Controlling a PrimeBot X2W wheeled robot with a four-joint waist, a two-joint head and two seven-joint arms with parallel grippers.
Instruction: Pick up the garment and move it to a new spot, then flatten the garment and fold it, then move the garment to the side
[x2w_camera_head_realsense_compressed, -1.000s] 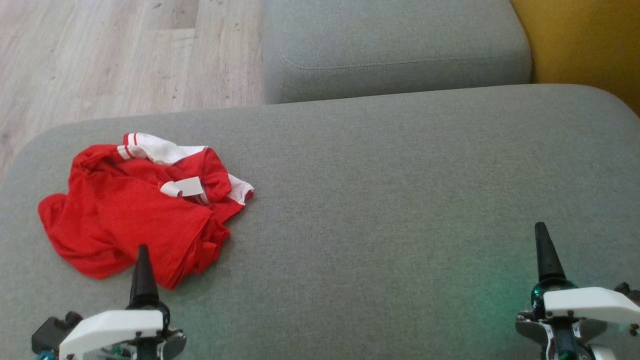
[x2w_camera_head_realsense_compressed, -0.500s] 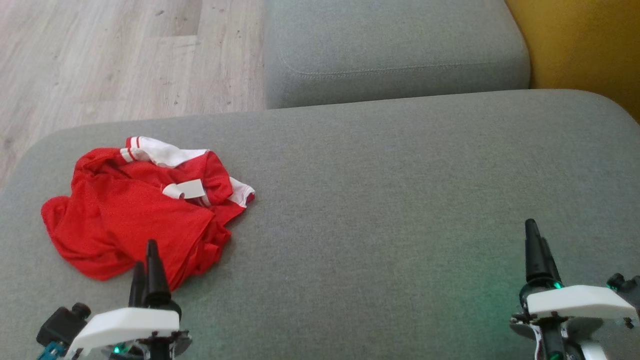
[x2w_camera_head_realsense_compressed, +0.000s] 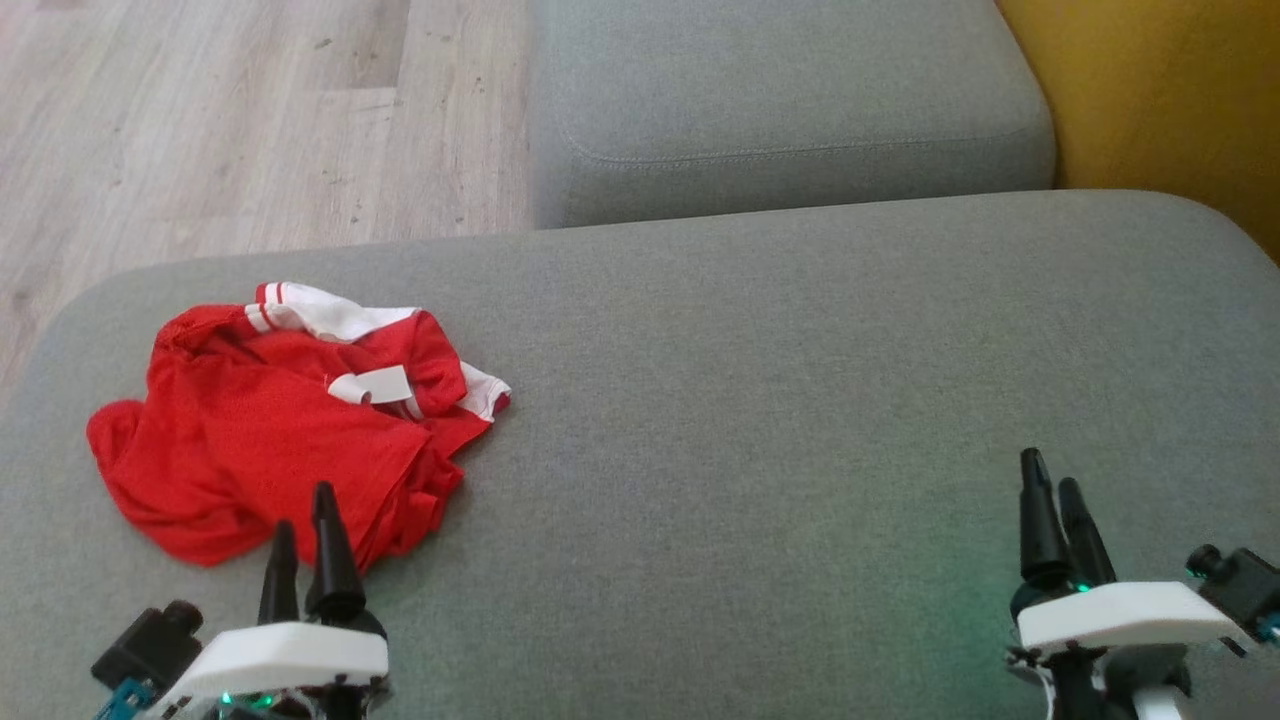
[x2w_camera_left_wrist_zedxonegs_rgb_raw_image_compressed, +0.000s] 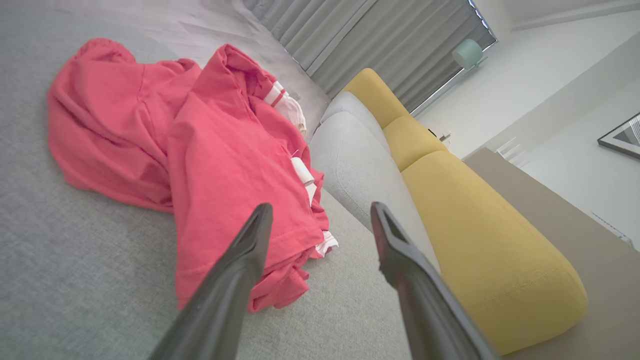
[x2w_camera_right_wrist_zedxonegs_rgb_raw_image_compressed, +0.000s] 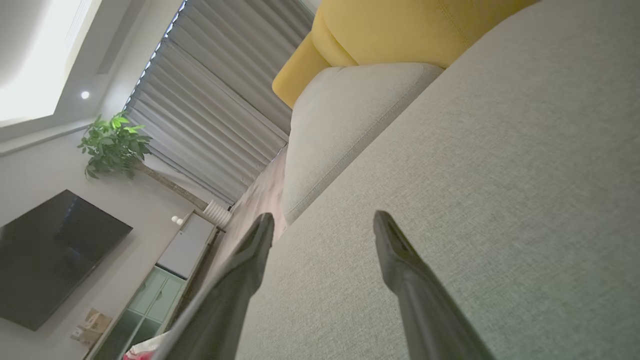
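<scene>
A crumpled red garment (x2w_camera_head_realsense_compressed: 270, 430) with white striped trim lies on the left part of the grey couch seat (x2w_camera_head_realsense_compressed: 760, 400). My left gripper (x2w_camera_head_realsense_compressed: 302, 508) is open just at the garment's near edge, its tips over the red cloth. In the left wrist view the garment (x2w_camera_left_wrist_zedxonegs_rgb_raw_image_compressed: 200, 150) spreads ahead of my left gripper (x2w_camera_left_wrist_zedxonegs_rgb_raw_image_compressed: 317, 212), whose dark fingers (x2w_camera_left_wrist_zedxonegs_rgb_raw_image_compressed: 235, 270) stand apart with nothing between them. My right gripper (x2w_camera_head_realsense_compressed: 1050, 475) is open over bare cushion at the lower right. In the right wrist view my right gripper (x2w_camera_right_wrist_zedxonegs_rgb_raw_image_compressed: 325, 220) points across the empty seat, holding nothing.
A second grey cushion (x2w_camera_head_realsense_compressed: 790, 100) sits beyond the seat, with a yellow cushion (x2w_camera_head_realsense_compressed: 1160, 90) at the far right. Wooden floor (x2w_camera_head_realsense_compressed: 230, 120) lies past the couch's left edge. The right wrist view shows curtains (x2w_camera_right_wrist_zedxonegs_rgb_raw_image_compressed: 220, 100), a plant (x2w_camera_right_wrist_zedxonegs_rgb_raw_image_compressed: 115, 145) and a dark screen (x2w_camera_right_wrist_zedxonegs_rgb_raw_image_compressed: 50, 255).
The head camera has tilted, shifting the scene slightly down. Both wrists have turned, so each gripper now shows two separate fingers; the right gripper has edged left. The garment lies unmoved.
</scene>
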